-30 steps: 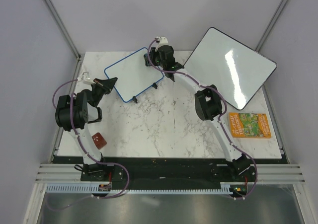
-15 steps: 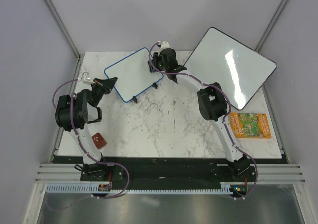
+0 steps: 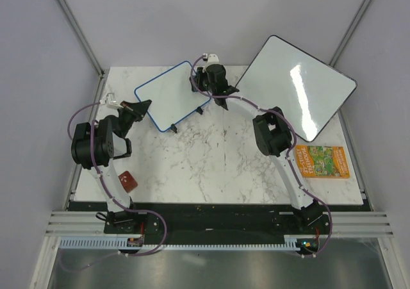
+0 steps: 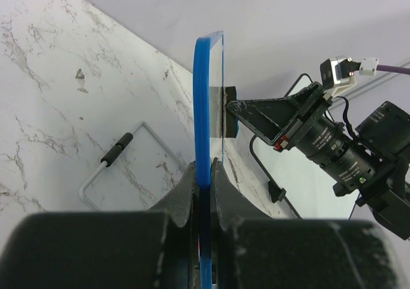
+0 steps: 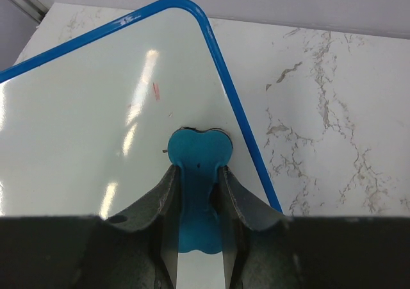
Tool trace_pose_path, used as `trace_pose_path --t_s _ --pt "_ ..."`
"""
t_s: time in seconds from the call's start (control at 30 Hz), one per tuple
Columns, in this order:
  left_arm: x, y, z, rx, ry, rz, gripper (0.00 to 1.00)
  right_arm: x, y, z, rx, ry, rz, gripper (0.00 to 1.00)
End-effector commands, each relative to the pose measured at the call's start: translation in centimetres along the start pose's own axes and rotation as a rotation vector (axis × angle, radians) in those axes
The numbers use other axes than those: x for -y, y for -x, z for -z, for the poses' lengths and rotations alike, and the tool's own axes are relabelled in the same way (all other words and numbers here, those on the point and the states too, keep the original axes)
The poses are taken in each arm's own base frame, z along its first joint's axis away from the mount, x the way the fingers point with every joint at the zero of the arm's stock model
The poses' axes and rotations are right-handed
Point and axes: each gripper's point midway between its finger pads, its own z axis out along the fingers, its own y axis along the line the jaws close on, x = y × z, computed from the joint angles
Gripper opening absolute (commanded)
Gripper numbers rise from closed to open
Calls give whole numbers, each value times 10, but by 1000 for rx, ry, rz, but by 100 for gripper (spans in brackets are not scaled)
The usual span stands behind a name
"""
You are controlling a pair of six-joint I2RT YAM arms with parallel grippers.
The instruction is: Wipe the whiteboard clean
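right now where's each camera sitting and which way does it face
top external: above and behind the bases, looking down on the table; both arms show whole, left gripper and right gripper at the whiteboard
left wrist: on the left arm, looking along the whiteboard's blue rim clamped between its own fingers; right arm beyond
right wrist: on the right arm, looking down past its own fingers holding a blue eraser on the board
shared: both wrist views show the whiteboard's blue rim

The left claw [image 4: 204, 172] clamps the whiteboard [image 4: 202, 90] edge-on, and the right claw [image 4: 238, 107] holds an eraser [image 4: 228, 115] against its upper face.
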Motion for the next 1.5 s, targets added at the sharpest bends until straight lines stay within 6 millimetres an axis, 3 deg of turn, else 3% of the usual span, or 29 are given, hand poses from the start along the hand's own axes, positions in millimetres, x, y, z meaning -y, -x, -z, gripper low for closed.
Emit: trace_pose_path --t_s 0.0,0.23,0.73,0.77,0.93,1.23,1.47 --pt "34 -11 5 -17 -181 -222 2 -13 17 0 148 4 -36 0" --pt "35 -13 4 -20 -186 -228 2 -12 57 11 347 -11 -78 0" --pt "37 -13 4 -21 -190 -234 2 -40 136 21 589 68 -43 0" --pt "37 -14 4 -22 -191 -234 2 -39 129 14 583 67 -36 0" --pt "38 -15 4 -26 -195 -233 2 -45 136 6 627 63 -15 0" --pt "38 -14 4 -22 -194 -239 2 -27 100 -19 622 27 -10 0" --pt "39 -15 3 -25 -196 -238 2 -23 88 -25 593 21 -8 0"
